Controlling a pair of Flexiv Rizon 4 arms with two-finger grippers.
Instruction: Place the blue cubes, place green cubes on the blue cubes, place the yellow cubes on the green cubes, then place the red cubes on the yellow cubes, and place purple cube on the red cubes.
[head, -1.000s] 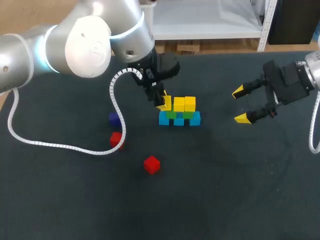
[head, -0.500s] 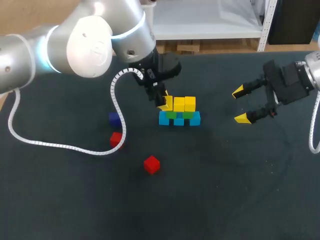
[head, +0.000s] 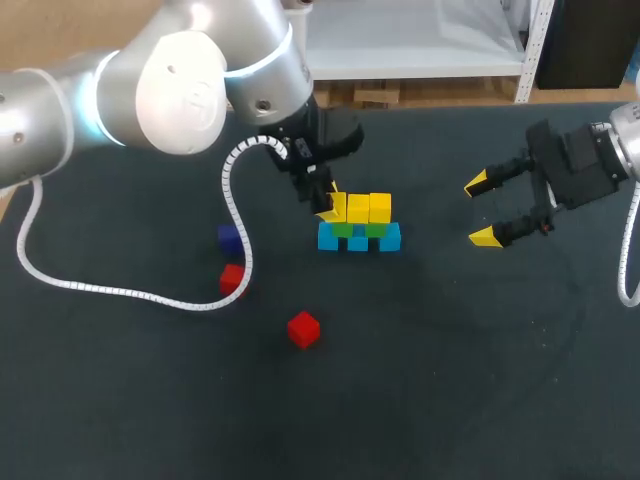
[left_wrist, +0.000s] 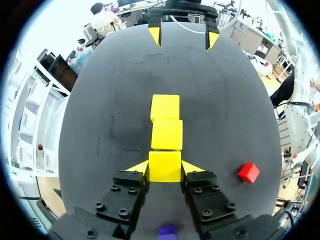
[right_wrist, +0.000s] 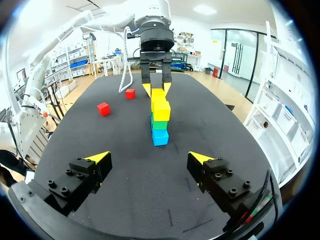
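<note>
Left end effector has shifted slightly right over the last second: third yellow cube is kept pinched in left end effector, lined up with the two placed yellow cubes; release pending. Right end effector is held wide open, empty

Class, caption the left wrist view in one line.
Left gripper clasps a yellow cube beside two more yellow cubes.

Table: dark charcoal matte top.
</note>
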